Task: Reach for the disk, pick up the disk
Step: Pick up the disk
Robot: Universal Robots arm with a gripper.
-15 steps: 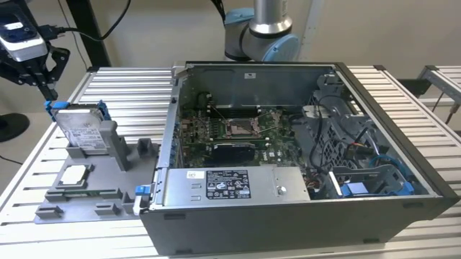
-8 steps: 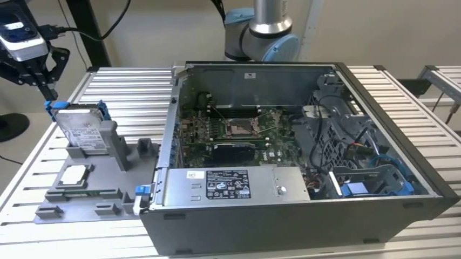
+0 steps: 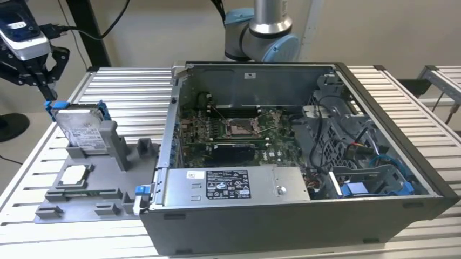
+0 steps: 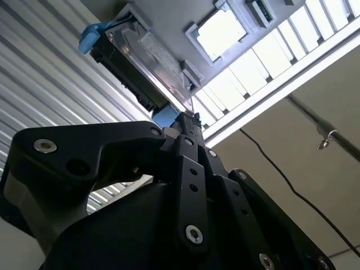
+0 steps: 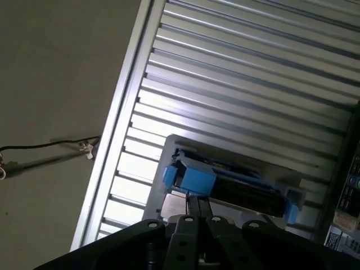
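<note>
The disk (image 3: pixel 79 129) stands on edge in a grey holder at the exterior view's left: silver-grey metal with a white label and a blue frame. My gripper (image 3: pixel 48 93) hangs just above and slightly outside its upper blue corner, apart from it. In both wrist views the black fingers meet at a point with nothing between them, so the gripper (image 4: pixel 188 121) is shut. The disk (image 4: pixel 149 53) lies just beyond the tips. In the first wrist view the gripper (image 5: pixel 197 207) points at the blue end of the disk (image 5: pixel 191 175).
The grey fixture (image 3: pixel 101 183) also carries a small square chip (image 3: pixel 74 175). An open computer case (image 3: pixel 303 216) with a labelled grey box (image 3: pixel 230 184) stands on the exterior view's right. All rest on a slatted metal table (image 3: pixel 137 86). The arm's base (image 3: pixel 263 38) is behind the case.
</note>
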